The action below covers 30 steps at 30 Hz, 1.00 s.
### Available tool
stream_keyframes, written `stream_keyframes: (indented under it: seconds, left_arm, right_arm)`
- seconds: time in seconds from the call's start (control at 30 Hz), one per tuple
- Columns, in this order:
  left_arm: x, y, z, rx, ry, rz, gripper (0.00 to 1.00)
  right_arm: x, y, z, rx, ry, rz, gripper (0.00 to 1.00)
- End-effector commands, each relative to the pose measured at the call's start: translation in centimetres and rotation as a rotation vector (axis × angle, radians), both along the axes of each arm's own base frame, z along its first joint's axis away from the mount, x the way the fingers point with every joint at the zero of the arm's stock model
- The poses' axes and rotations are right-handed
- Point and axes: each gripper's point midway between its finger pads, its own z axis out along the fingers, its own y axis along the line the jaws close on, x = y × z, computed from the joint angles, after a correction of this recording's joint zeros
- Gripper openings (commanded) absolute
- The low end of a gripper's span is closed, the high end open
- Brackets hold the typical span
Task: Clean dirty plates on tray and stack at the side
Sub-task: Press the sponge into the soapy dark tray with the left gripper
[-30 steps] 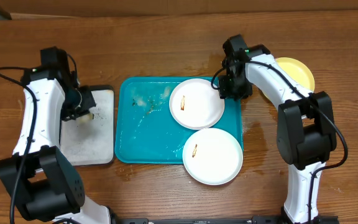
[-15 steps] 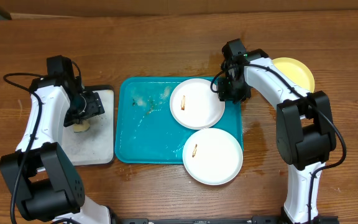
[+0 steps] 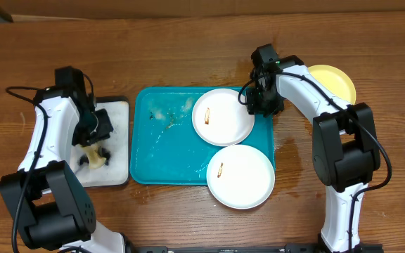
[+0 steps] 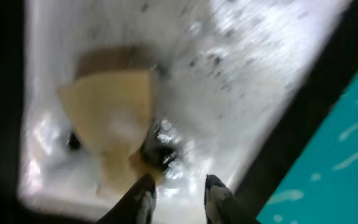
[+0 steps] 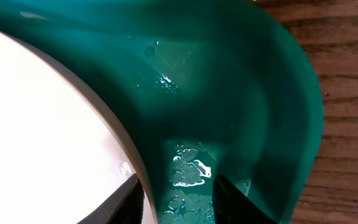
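The teal tray [image 3: 167, 151] lies in the middle of the wooden surface [image 3: 188, 42], its floor wet and smeared near the upper left. The upper white plate [image 3: 222, 117] sits inside it at the top right, with a small brown smear on it. The lower white plate [image 3: 241, 176], also smeared, overlaps the tray's bottom right corner and juts out past the rim. The yellow plate [image 3: 337, 81] lies off the tray on the right, partly hidden behind the right arm.

The right pincer [image 5: 179, 196] hangs over the tray's upper right corner. Its jaws are spread, with wet teal floor and the upper plate's edge between them, the edge just beside one finger.

The left pincer [image 4: 179, 198] points down at the black-rimmed white tray [image 3: 114, 169] left of the teal one. Its jaws stand slightly apart and pinch nothing, and a tan sponge [image 4: 114, 121] lies just ahead of them on the wet white floor.
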Motion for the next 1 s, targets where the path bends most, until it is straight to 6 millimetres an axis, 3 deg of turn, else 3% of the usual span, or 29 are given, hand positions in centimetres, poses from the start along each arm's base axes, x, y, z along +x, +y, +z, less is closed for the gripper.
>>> stream_keyframes:
  seconds: [0.0, 0.07, 0.23, 0.53, 0.63, 0.73, 0.83, 0.97]
  left_arm:
    - [-1.4, 2.4, 0.4, 0.152, 0.039, 0.119, 0.38]
    - [-1.6, 3.5, 0.1, 0.219, 0.032, 0.173, 0.43]
    - [-1.5, 3.5, -1.8, 0.221, 0.002, 0.182, 0.69]
    - [-0.9, 3.6, -2.8, 0.227, -0.037, 0.180, 0.64]
    - [-0.7, 3.6, -2.8, 0.224, -0.045, 0.181, 0.49]
    - [-0.4, 2.7, -3.2, 0.169, -0.061, 0.177, 0.50]
    - [0.3, 1.7, -3.3, 0.108, -0.087, 0.163, 0.41]
    - [0.3, 1.1, -3.4, 0.075, -0.085, 0.156, 0.39]
  right_arm:
    - [0.1, 0.3, 0.9, 0.014, -0.019, 0.002, 0.38]
    - [0.1, 0.3, 0.9, 0.015, -0.019, 0.002, 0.38]
    - [-0.1, 0.3, 0.9, 0.013, -0.013, 0.002, 0.38]
    - [0.1, 0.3, 0.9, 0.015, -0.019, 0.002, 0.38]
    - [0.2, 0.4, 1.0, 0.017, -0.025, 0.002, 0.38]
    - [0.3, 0.4, 1.0, 0.018, -0.028, 0.002, 0.38]
    - [0.3, 0.4, 1.0, 0.017, -0.028, 0.002, 0.38]
    - [0.3, 0.4, 1.0, 0.017, -0.027, 0.002, 0.38]
